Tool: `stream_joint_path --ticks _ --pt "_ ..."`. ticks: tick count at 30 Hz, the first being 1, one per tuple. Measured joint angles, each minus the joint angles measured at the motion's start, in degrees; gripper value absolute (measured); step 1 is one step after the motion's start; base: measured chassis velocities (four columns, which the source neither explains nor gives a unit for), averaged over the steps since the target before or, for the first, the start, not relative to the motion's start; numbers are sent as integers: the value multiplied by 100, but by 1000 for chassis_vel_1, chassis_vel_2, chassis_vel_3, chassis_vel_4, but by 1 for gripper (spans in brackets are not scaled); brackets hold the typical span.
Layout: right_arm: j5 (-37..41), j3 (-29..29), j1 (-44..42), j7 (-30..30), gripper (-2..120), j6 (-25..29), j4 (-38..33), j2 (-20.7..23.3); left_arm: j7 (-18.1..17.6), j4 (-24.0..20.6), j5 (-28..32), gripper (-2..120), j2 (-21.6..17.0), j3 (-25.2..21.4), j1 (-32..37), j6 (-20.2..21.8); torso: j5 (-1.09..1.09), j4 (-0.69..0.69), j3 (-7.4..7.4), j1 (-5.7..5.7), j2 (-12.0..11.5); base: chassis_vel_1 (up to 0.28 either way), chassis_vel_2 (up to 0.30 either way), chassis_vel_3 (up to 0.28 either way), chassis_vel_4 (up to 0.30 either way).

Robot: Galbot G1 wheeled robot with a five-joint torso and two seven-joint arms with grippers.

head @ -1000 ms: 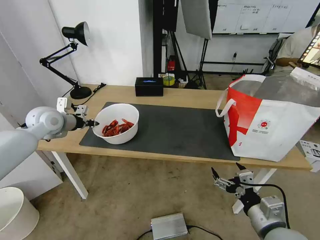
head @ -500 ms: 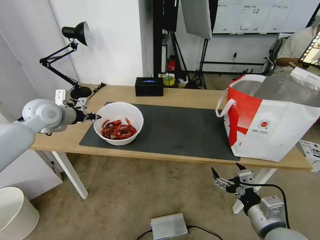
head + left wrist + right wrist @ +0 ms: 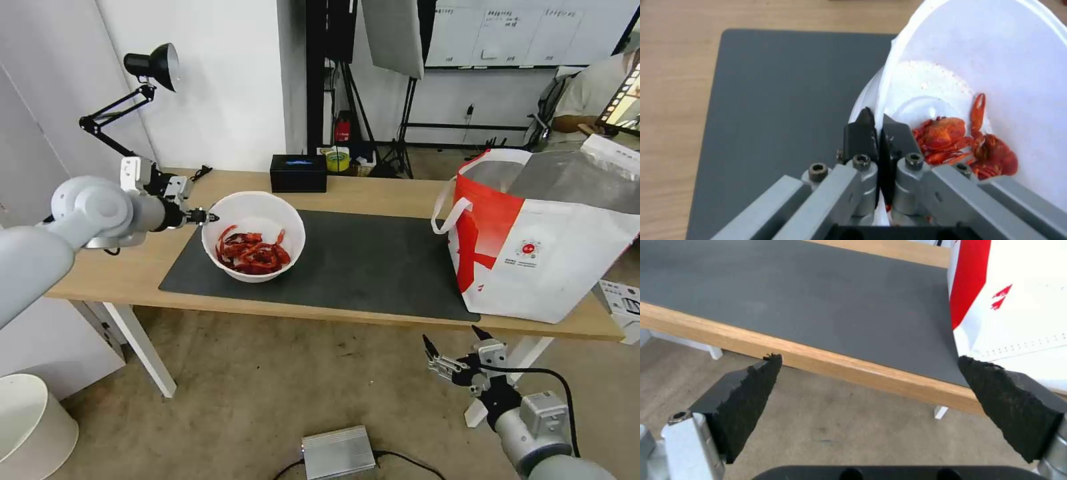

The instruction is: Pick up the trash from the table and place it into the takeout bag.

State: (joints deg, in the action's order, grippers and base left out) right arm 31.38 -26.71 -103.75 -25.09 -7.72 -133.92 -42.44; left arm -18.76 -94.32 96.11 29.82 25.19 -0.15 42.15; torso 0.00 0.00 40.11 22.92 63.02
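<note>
A white round bowl [image 3: 253, 230] of red crayfish shells [image 3: 252, 252] hangs tilted above the left end of the dark grey mat [image 3: 360, 263] on the light-wood table [image 3: 373, 190]. My left gripper [image 3: 208, 217] is shut on the bowl's left rim. In the left wrist view the two fingers [image 3: 865, 131] pinch the thin white bowl wall [image 3: 996, 60], with shells [image 3: 967, 143] inside. The white and red takeout bag [image 3: 553, 247] stands open at the table's right end. My right gripper [image 3: 453, 341] hangs open below the table's front edge; its fingertips [image 3: 755, 396] are wide apart.
A black desk lamp [image 3: 143, 120] stands at the back left and a black rectangular box [image 3: 298, 173] at the back middle. A silver box [image 3: 338, 452] lies on the floor. A white bin [image 3: 30, 427] stands low on the left. The mat between bowl and bag is bare.
My left gripper has lifted the bowl and carried it up and to the right, tilting it so the shells show more. The right arm has not moved.
</note>
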Motion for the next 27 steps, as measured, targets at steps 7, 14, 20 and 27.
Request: stream_joint_path --ticks 7,14,20,27 --pt "0 0 0 0 100 0 0 0 -195 76 349 0 369 553 -830 0 1 0 0 0 0 0 0 0 0" --pt "0 0 0 0 100 0 0 0 -371 291 731 0 787 1074 -1581 -2 1 0 0 0 0 0 0 0 0" --pt "0 0 0 -1 100 0 1 0 -495 594 1016 0 1359 1540 -2311 -2 1 0 0 0 0 0 0 0 0" --pt "0 0 0 0 100 0 0 0 -625 1088 1338 0 2177 1855 -2986 -2 2 -1 0 0 0 0 0 0 0"
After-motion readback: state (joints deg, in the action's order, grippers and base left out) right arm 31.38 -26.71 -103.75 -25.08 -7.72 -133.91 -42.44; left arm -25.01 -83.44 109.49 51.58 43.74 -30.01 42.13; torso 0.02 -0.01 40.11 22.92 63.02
